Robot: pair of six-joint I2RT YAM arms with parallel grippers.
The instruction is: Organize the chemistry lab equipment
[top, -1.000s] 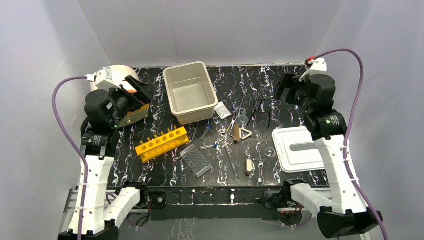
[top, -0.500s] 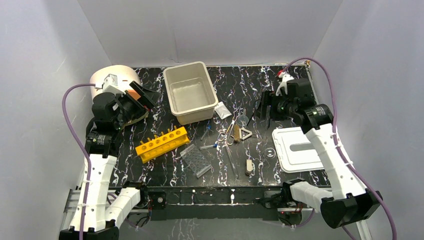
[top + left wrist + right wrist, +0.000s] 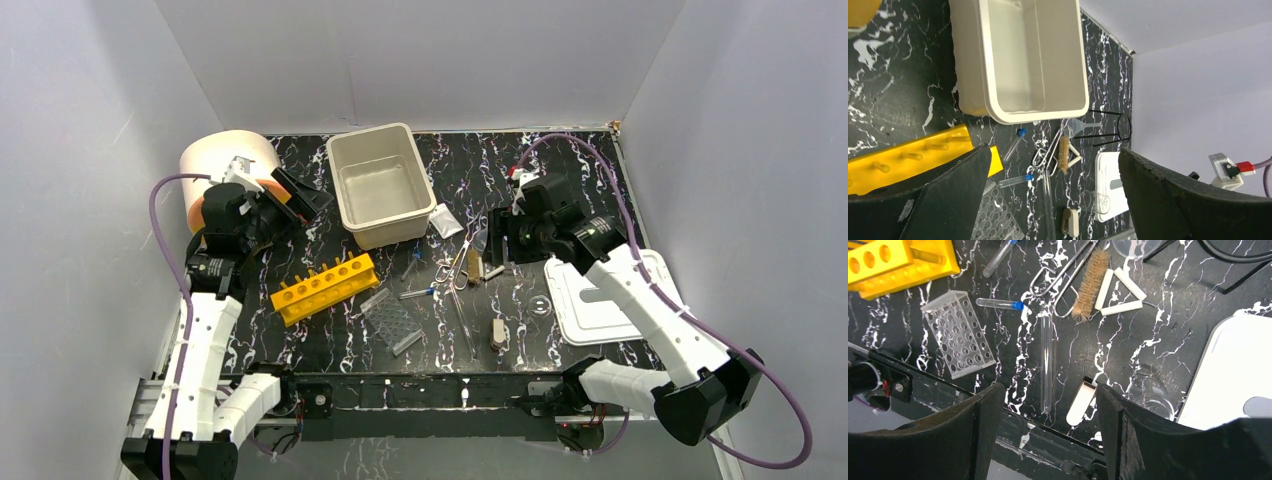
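Swung in from far right with right end effector [image 3: 1048, 392] released, empty, above pale white triangle [image 3: 1120, 290]; grasp likely next.

No text, label, brand or number can be read in any view. The yellow tube rack [image 3: 325, 287], the clear well tray [image 3: 392, 322], the beige tub [image 3: 395, 232] and the white lid [image 3: 575, 310] show only plain surfaces; any fine print is too small to tell.
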